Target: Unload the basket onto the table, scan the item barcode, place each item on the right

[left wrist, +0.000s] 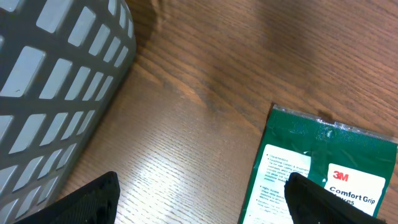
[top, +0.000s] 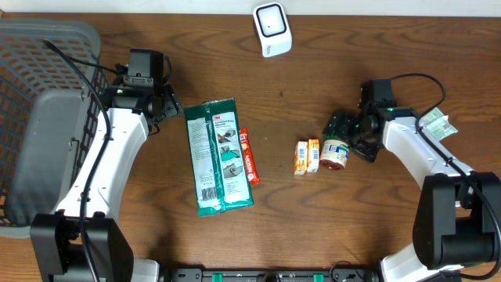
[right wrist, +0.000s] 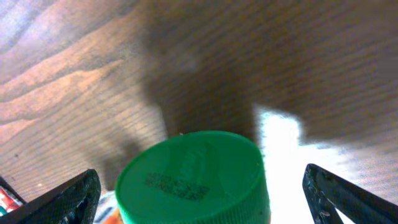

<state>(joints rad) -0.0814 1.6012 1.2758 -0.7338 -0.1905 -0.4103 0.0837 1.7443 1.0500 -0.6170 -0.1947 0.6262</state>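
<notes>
The right gripper (top: 350,138) is spread wide and holds nothing, with the green-lidded jar (top: 334,154) between its fingers. It should probably centre on the lid before closing, leaving the label bare. The jar sits right of centre, just beside the orange boxes (top: 307,156) and well apart from the far white scanner (top: 272,30).

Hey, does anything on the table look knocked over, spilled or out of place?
Nothing looks spilled or damaged. The green-capped bottle seems to lie on its side beside the orange boxes, though I can't be sure. The green 3M package lies slightly askew.
</notes>
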